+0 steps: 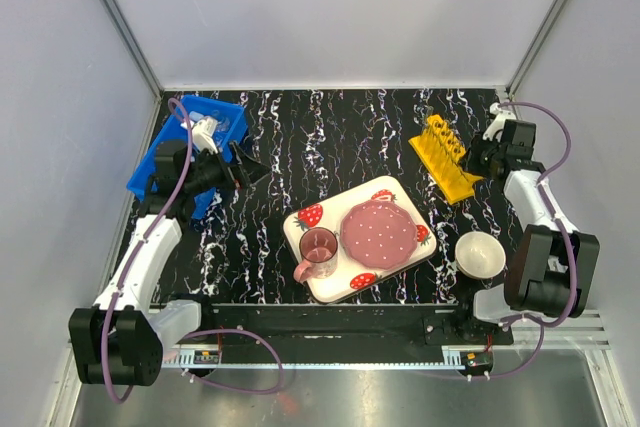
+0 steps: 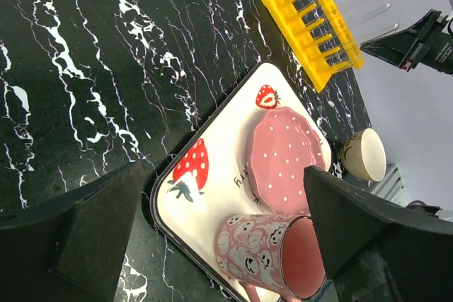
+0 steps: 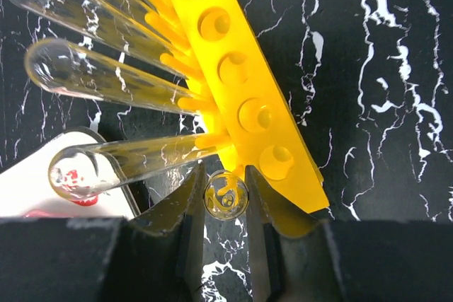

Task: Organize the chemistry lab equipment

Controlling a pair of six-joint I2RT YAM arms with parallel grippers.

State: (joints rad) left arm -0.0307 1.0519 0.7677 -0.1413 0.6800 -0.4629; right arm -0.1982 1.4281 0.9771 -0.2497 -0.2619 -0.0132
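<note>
right claw pinched on a test tube at the yellow rack

the top view barely shows any glass; both wrist views make the tubes out. in the right one the right gripper [image 3: 226, 206] has its fingers drawn narrow onto one test tube [image 3: 226, 198], seen end-on, its long axis running straight away from the lens at the yellow rack [image 3: 244, 90]'s near end. whether its far end sits in a hole i cannot tell. three more tubes [image 3: 106, 76] stand in the rack, slanting off to its left with closed, rounded ends toward the camera, the topmost cut off by the frame edge. from above, the rack's long axis runs far-left to near-right.

well left of the rack, the left gripper [image 1: 245, 172] is spread wide and holds nothing, beside a blue bin [image 1: 228, 119] holding a white object [image 1: 205, 133], perhaps the squeeze bottle. the strawberry tray [image 1: 333, 209] lies near-left of the rack, and a white bowl [image 1: 480, 254] on its near side.
</note>
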